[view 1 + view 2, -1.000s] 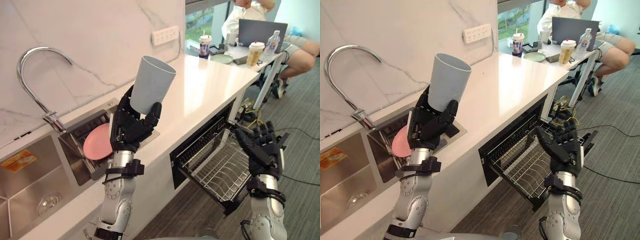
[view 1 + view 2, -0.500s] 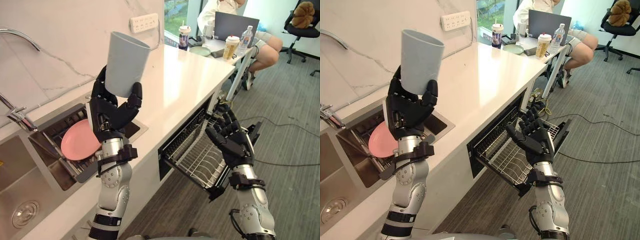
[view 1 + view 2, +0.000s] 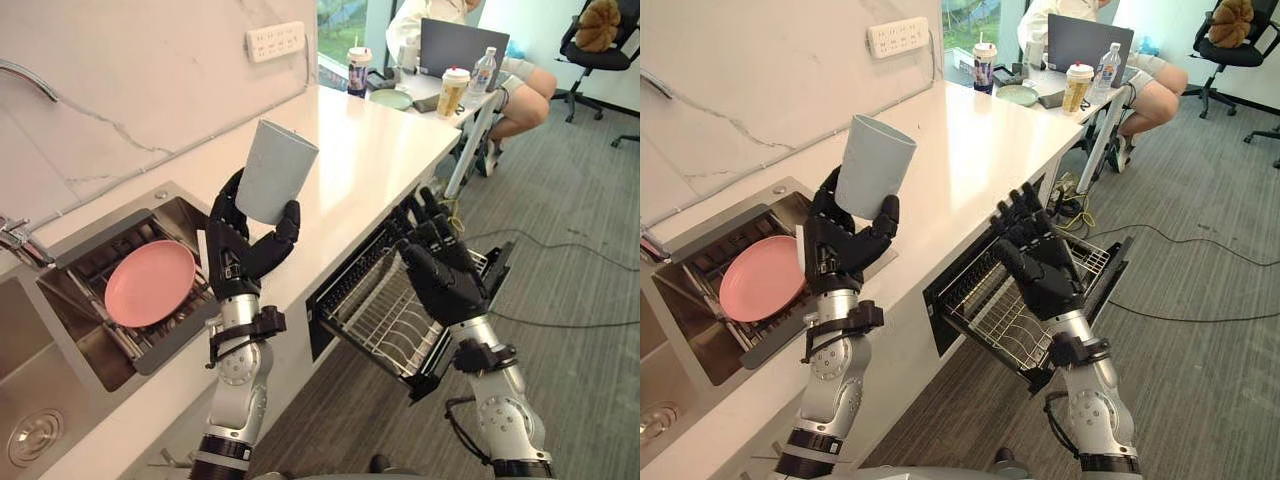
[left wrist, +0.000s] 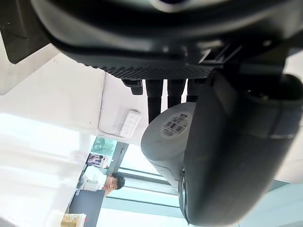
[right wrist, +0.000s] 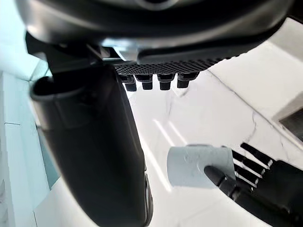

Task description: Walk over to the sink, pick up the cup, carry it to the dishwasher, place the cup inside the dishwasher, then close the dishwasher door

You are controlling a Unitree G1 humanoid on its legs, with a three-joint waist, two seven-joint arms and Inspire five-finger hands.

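A pale grey-blue cup (image 3: 274,172) is held upright above the counter edge, with my left hand (image 3: 240,250) shut round its lower part. The left wrist view has the cup's base (image 4: 171,137) past the thumb. To the right, the dishwasher (image 3: 400,310) stands open below the counter, its wire rack (image 3: 385,318) pulled out. My right hand (image 3: 435,270) is raised over that rack, open, fingers spread and holding nothing. The right wrist view looks across at the cup (image 5: 198,165) in the other hand.
A pink plate (image 3: 150,283) leans in the sink compartment (image 3: 120,260) at left. The white counter (image 3: 370,150) runs away to the right. A person sits at a desk (image 3: 450,90) with a laptop, drinks and a bottle at the far end. A cable (image 3: 560,325) crosses the carpet.
The cup and my left hand have come lower. My right hand has lifted higher over the rack. The camera has shifted, with the dishwasher now closer to centre.
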